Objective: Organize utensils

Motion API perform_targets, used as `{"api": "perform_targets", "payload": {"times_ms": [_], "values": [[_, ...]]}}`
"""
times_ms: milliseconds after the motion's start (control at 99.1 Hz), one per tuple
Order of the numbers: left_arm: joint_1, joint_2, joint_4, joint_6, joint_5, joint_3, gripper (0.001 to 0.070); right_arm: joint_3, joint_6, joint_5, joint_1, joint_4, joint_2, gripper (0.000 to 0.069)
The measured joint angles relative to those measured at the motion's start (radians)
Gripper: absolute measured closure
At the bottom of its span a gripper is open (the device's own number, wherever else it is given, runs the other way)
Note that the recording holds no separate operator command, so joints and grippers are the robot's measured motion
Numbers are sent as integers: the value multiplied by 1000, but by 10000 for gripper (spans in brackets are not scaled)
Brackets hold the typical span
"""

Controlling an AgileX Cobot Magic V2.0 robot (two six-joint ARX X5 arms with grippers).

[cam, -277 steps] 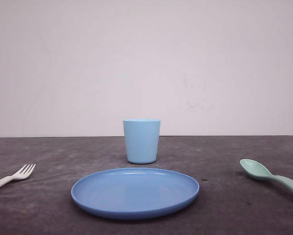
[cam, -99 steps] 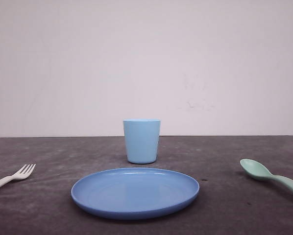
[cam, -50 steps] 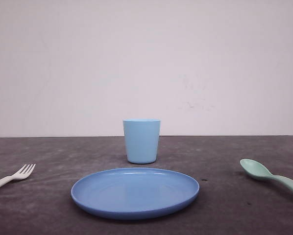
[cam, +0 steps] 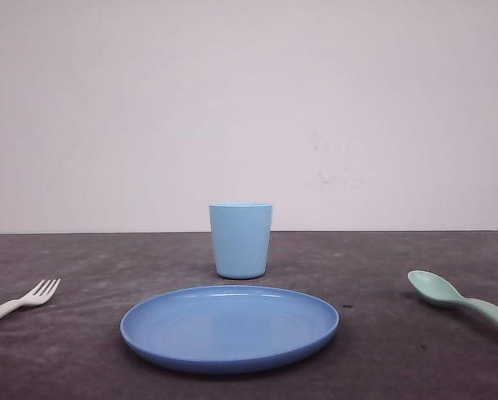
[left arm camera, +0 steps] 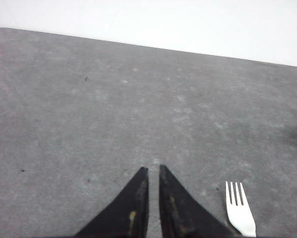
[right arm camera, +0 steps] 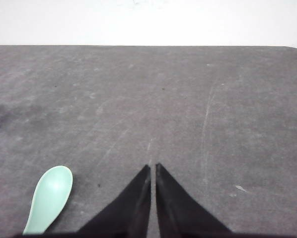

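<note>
The dark grey surface [cam: 82, 350] carries a blue plate [cam: 230, 327] at the centre near edge, with a light blue cup [cam: 241, 240] standing just beyond it. The utensils lie well apart from both — one at each side.

At the far right lies the mint-green spoon [cam: 461, 302], bowl toward the centre and handle running out to the right and nearer. The right wrist view puts its bowl [right arm camera: 50, 197] just beside the right tool [right arm camera: 153, 171], on that tool's plate side, with the long axis roughly in line with the fingers. The right arm is the nearer one.

At the far left lies the white fork [cam: 22, 302], tines toward the centre. The left wrist view shows its tines [left arm camera: 239, 213] beside the left tool [left arm camera: 151, 173], again on the plate side, pointing away.

Both tools have their fingers pressed nearly together, pinching nothing. The front view gives the plate and the cup in full — the wrist views give the offset between utensil and tool.
</note>
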State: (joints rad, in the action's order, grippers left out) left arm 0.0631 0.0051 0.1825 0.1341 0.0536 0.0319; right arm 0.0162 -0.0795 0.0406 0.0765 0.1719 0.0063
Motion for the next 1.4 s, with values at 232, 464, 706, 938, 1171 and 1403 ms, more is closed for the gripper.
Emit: {"api": "perform_targets", "payload": {"times_ms": [232,464,706,938,1171,1403], "values": [[0,0,-14,53,-7,0,697,0,-81,13,0,-12,0,674],[0,0,-106,123,-89,72,697,141,-226,85,0,-27,1,681],[0,38,-79,165,-132,339,697,435,-258,114,0,71,77,681],[0,208,169,109,-165,619,697,721,-204,114,0,264,248,681],[0,410,389,-5,-184,816,697,888,-139,114,0,452,461,681],[0,562,466,-61,-184,825,697,890,-90,113,0,561,648,681]]}}
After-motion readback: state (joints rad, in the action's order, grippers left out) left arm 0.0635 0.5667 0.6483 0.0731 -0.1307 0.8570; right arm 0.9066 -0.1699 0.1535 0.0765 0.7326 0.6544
